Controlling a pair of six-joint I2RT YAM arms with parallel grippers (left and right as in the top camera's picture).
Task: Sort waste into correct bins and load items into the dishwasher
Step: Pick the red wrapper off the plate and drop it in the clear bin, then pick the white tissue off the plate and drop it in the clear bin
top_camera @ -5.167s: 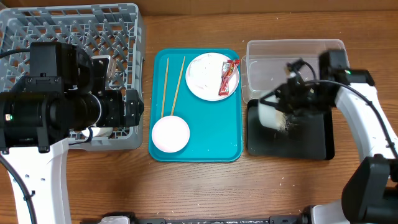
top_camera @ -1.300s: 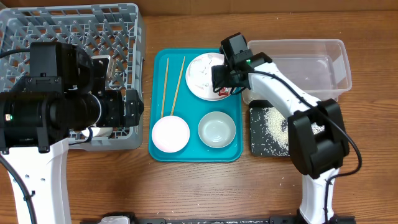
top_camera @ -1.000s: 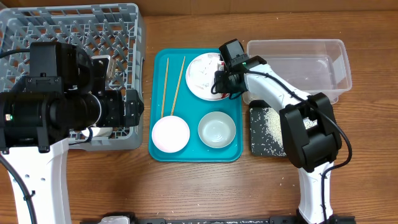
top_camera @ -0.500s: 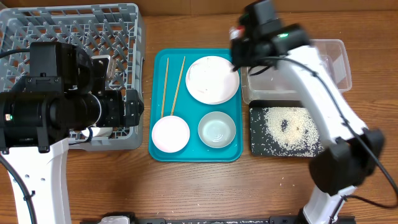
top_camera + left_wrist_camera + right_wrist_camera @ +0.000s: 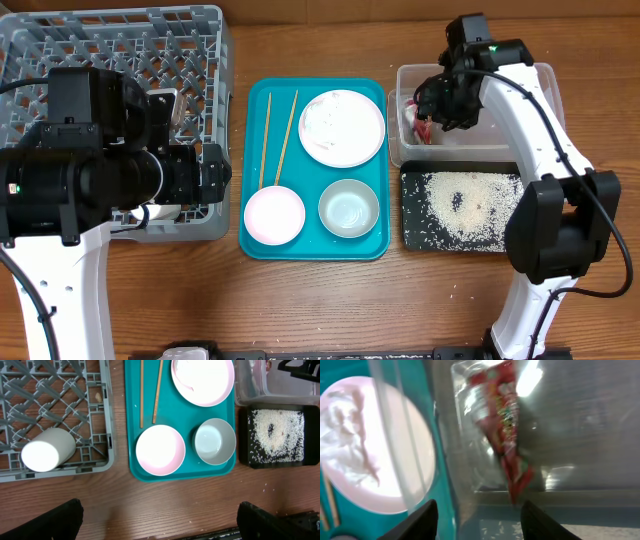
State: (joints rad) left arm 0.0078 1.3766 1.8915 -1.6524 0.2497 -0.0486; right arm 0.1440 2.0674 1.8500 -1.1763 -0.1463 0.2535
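Right tool (image 5: 438, 105) is above the left end of the clear tub (image 5: 500, 70), fingers spread. The red snack wrapper (image 5: 507, 445), blurred, is inside the tub and touches neither finger. Left tool (image 5: 159, 510), fingers wide apart and gripping nothing, hangs over the surface in front of the grey rack (image 5: 120, 40), where a white cup (image 5: 47, 450) lies on its side. Rice grains (image 5: 460, 205) cover the black tray (image 5: 405, 240). The teal tray (image 5: 315, 190) carries the plate (image 5: 342, 127), pink bowl (image 5: 273, 215), greenish bowl (image 5: 348, 208) and two chopsticks (image 5: 275, 135).

We see a red wrapper (image 5: 506, 430), perhaps green-flecked; teal tray (image 5: 350, 248); white rice (image 5: 465, 205) speckling black tray (image 5: 510, 242); grey lattice rack (image 5: 130, 40).
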